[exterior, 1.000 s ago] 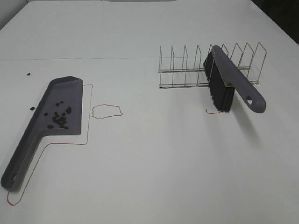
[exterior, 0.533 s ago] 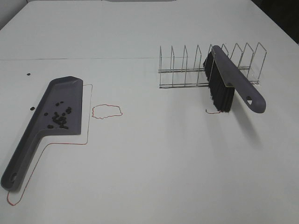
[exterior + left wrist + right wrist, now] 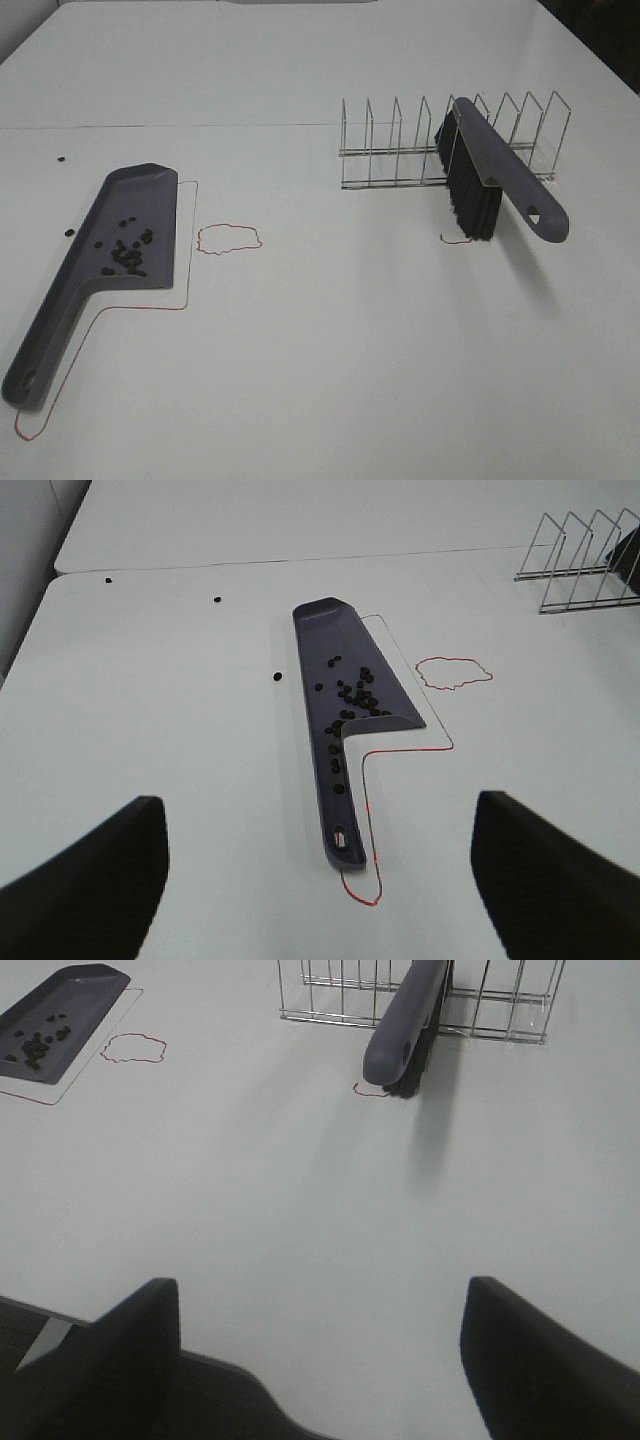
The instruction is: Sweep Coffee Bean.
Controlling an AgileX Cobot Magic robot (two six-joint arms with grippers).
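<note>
A heap of coffee bean lies in the purple dustpan, which is flat on the white table at the left. Stray beans rest on the table beyond it and beside it. The purple brush with black bristles leans against the wire rack at the right. Neither gripper shows in the high view. In the left wrist view my left gripper hangs open above the dustpan handle, touching nothing. My right gripper is open over bare table, well short of the brush.
Thin red outlines are drawn on the table: one around the dustpan, a small blob to its right, a short mark under the bristles. The table's front edge shows below the right gripper.
</note>
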